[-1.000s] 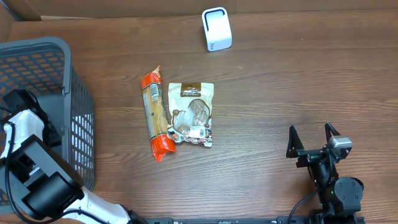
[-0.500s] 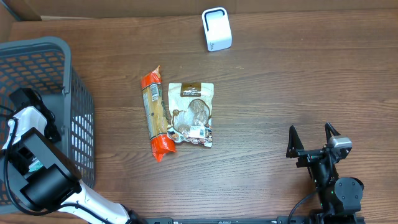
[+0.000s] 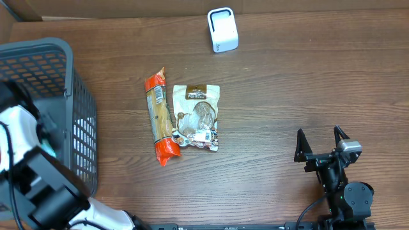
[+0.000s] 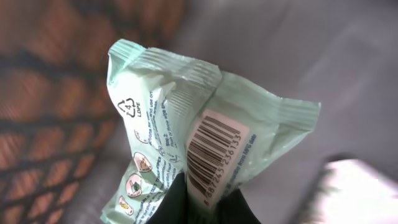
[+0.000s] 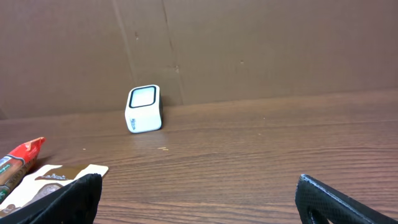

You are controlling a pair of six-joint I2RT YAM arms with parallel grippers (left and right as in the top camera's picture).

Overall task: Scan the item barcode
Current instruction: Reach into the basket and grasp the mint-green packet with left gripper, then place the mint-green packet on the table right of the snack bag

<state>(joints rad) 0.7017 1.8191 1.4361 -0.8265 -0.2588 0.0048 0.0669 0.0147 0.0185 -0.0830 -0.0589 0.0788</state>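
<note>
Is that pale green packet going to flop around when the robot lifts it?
Probably a bit. The pale green packet looks like thin crinkly film, pinched at one end by the left gripper, so it may bend or sway. It seems light, and its barcode panel looks curved.

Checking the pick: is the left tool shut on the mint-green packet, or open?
Shut on it: the left tool pinches the mint-green packet at its lower edge, barcode showing.

A white scanner (image 5: 143, 109) stands on the wooden table (image 5: 261, 155) by the cardboard wall (image 5: 261, 50), right gripper (image 5: 198, 186) spread wide.
</note>
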